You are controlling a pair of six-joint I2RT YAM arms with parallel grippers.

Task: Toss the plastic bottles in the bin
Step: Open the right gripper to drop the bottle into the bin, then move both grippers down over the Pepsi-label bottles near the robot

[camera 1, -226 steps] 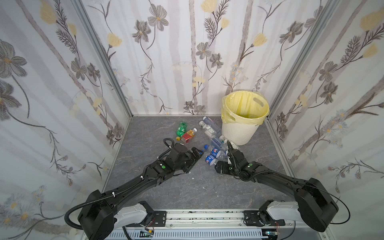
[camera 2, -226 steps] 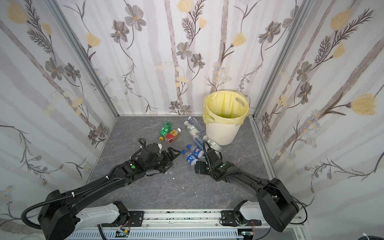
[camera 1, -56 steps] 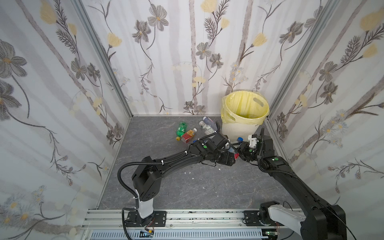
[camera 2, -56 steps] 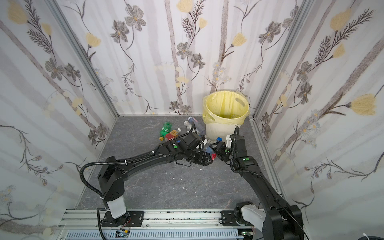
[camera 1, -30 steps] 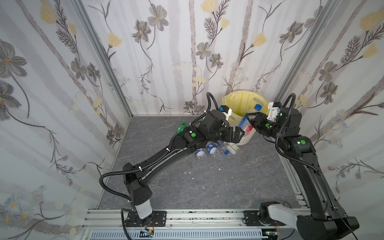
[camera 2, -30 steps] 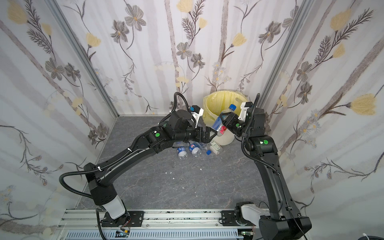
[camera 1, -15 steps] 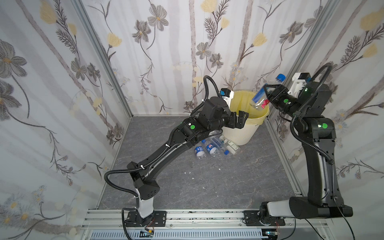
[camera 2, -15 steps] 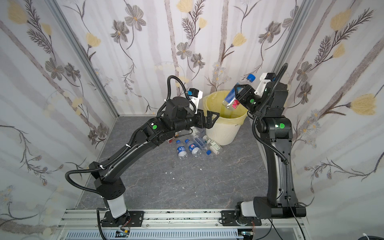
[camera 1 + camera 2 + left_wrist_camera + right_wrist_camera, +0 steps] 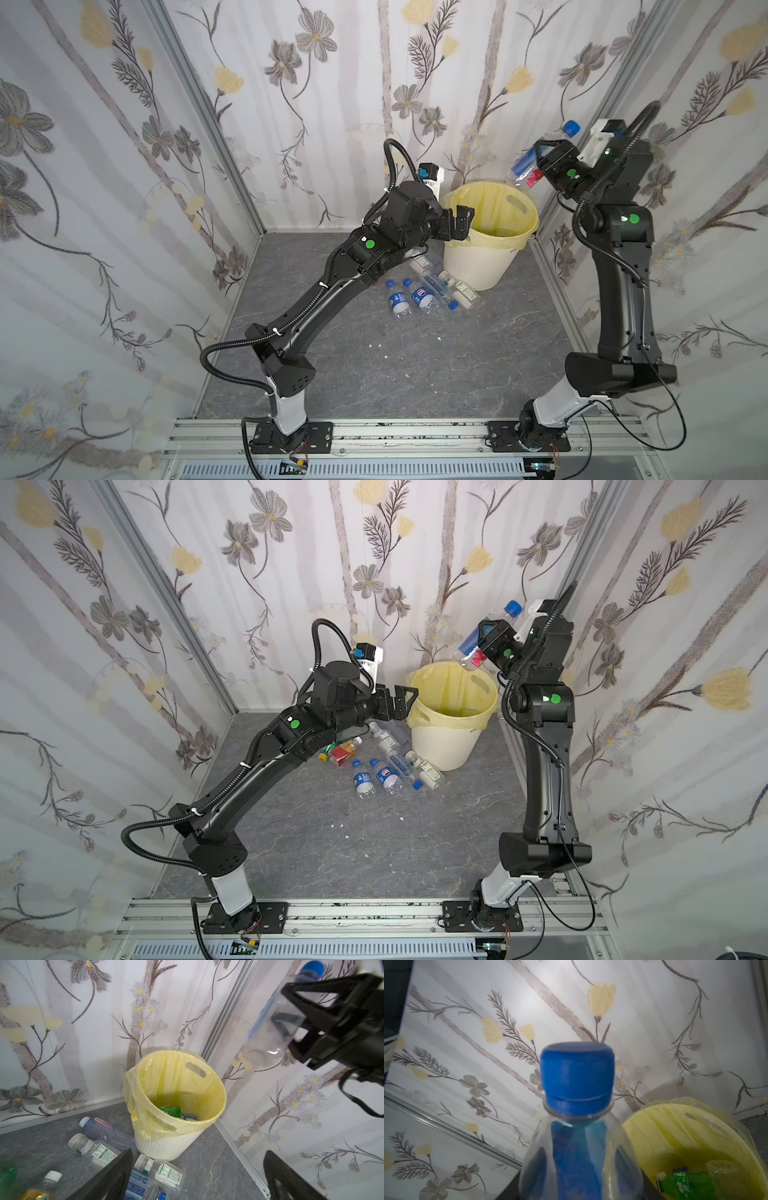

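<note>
One bin (image 9: 478, 266) holds at least two binned bottles (image 9: 685, 1184), about seven floor bottles (image 9: 388, 775) lie at its eight o'clock; left gripper (image 9: 463, 224) gapes empty; right gripper (image 9: 536, 160) surrounds one blue-capped bottle (image 9: 577, 1126), clamp unclear.

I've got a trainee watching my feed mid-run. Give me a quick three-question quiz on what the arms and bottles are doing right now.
1. True or false: the left claw is gripping a bottle.
2. The blue-capped bottle in the right claw is: A) lying on the floor, B) raised in the air near the bin, C) at the bottom of the bin.
3. What colour is the labelled bottle already inside the bin?
Key: 1 false, it is open and empty. 2 B. 3 green.
</note>
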